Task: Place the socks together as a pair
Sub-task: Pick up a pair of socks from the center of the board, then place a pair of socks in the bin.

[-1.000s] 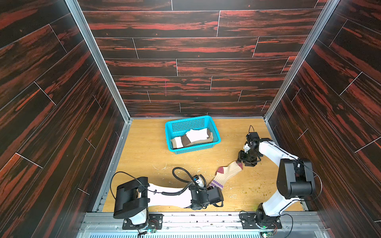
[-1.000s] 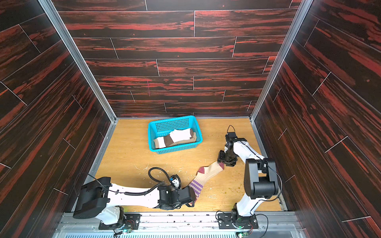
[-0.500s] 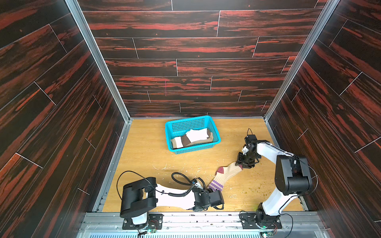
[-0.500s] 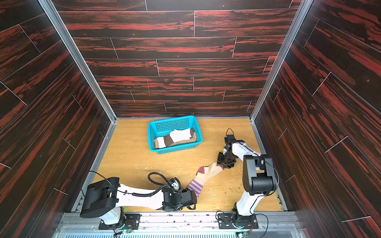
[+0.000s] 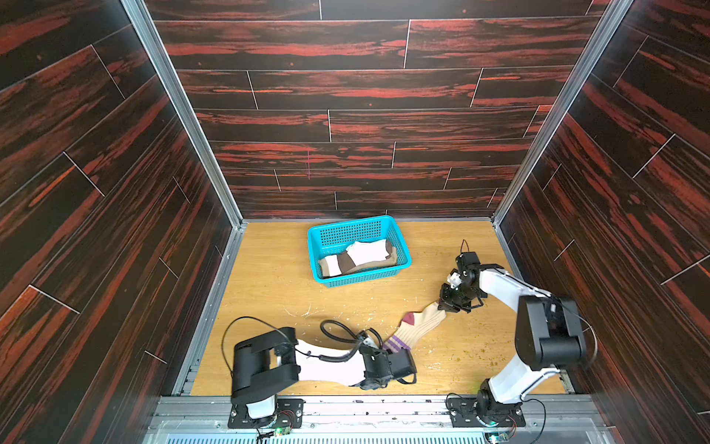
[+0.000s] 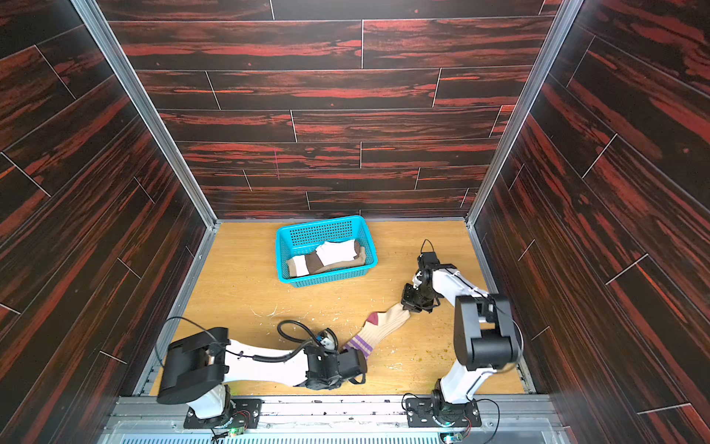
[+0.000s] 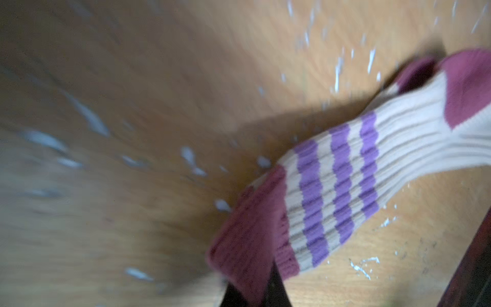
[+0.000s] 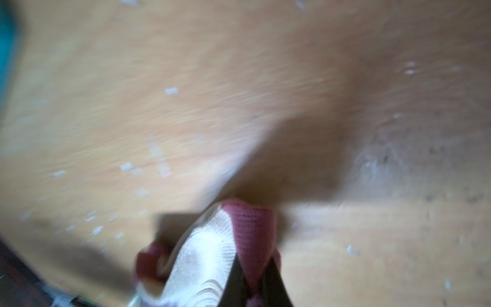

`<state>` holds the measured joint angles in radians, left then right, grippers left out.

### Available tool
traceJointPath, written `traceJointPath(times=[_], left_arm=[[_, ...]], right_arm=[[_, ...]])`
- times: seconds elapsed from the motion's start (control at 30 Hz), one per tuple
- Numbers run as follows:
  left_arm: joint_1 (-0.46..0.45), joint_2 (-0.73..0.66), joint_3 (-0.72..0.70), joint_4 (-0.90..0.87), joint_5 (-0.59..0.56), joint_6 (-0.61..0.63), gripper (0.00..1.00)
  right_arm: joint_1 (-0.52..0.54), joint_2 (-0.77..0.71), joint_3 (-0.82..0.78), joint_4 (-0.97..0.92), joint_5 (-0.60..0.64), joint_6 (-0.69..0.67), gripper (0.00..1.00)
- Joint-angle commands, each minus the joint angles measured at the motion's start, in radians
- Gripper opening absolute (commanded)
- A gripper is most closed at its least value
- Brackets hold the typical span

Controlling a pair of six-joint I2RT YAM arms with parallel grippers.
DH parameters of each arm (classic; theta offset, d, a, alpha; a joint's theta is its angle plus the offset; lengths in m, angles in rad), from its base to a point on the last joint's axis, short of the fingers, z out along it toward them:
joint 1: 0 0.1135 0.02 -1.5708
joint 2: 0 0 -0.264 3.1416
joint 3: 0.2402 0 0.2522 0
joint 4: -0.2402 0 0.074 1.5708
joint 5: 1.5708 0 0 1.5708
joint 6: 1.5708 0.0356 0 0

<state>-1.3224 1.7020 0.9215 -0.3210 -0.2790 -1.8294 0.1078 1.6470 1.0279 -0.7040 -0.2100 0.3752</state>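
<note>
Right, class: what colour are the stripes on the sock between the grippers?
Purple: three stripes on the cream sock, clearest in the left wrist view.

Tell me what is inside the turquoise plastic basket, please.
In the turquoise plastic mesh basket lie soft socks: a white part on top, brown-and-white bands, a tan edge. Whatever lies under them is covered.

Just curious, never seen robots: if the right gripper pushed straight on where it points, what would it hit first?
The right gripper pinches the maroon toe of the cream ribbed sock with purple stripes; beyond that, probably the bare light wooden tabletop, though the view is blurred.
</note>
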Motion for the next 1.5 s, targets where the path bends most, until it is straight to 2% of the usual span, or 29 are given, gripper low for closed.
traceJointPath(times=[0.0, 0.13, 0.23, 0.37, 0.53, 0.67, 0.8, 0.9, 1.1, 1.23, 1.47], left_arm=[[0.044, -0.151, 0.022, -0.201, -0.099, 0.114, 0.02], [0.092, -0.300, 0.055, -0.305, -0.183, 0.221, 0.02], [0.162, -0.392, 0.096, -0.364, -0.180, 0.321, 0.02], [0.294, -0.462, 0.188, -0.422, -0.142, 0.483, 0.03], [0.527, -0.463, 0.322, -0.471, -0.029, 0.695, 0.03], [0.752, -0.406, 0.403, -0.464, 0.124, 0.839, 0.03], [0.926, -0.267, 0.507, -0.466, 0.252, 0.977, 0.03], [1.015, -0.163, 0.569, -0.456, 0.306, 1.053, 0.03], [1.128, 0.026, 0.636, -0.395, 0.506, 1.112, 0.03], [1.130, 0.122, 0.649, -0.392, 0.522, 1.142, 0.02], [1.133, 0.229, 0.606, -0.340, 0.518, 1.157, 0.03]], right_arm=[[0.007, -0.100, 0.010, -0.032, -0.078, 0.018, 0.00], [0.006, -0.207, 0.073, -0.081, -0.172, 0.038, 0.00], [0.009, -0.272, 0.148, -0.099, -0.256, 0.070, 0.00], [0.042, -0.262, 0.305, -0.111, -0.328, 0.121, 0.00], [0.141, -0.125, 0.545, -0.075, -0.346, 0.186, 0.00], [0.193, 0.042, 0.711, -0.041, -0.315, 0.220, 0.00], [0.227, 0.216, 0.861, 0.016, -0.322, 0.276, 0.00], [0.249, 0.361, 1.019, -0.001, -0.303, 0.286, 0.00], [0.254, 0.638, 1.339, -0.131, -0.257, 0.266, 0.00], [0.241, 0.795, 1.552, -0.269, -0.211, 0.219, 0.00], [0.206, 0.874, 1.522, -0.299, -0.157, 0.183, 0.00]])
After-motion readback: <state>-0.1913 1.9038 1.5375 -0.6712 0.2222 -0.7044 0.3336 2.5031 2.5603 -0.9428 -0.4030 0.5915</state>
